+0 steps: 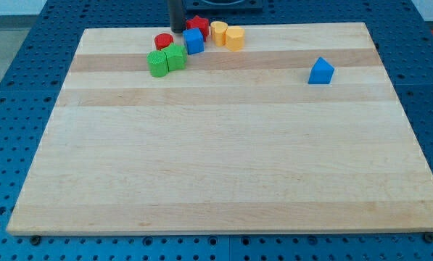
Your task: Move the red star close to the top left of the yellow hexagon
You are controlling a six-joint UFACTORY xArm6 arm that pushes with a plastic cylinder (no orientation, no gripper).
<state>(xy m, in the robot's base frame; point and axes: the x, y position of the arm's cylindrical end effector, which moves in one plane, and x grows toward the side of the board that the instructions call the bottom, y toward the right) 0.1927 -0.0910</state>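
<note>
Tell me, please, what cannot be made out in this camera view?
- My tip: the rod's upper part is cut off by the view's top.
- Red star: partly hidden behind the blue block; contact with my tip unclear.
- Yellow blocks: too small to confirm which is the hexagon.

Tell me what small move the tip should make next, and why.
Probably a short push toward the view's right: my tip sits just left of the red star, which already nearly touches the nearer yellow block.

red star point(199, 25): top edge | yellow hexagon point(235, 38): just right, apart
</note>
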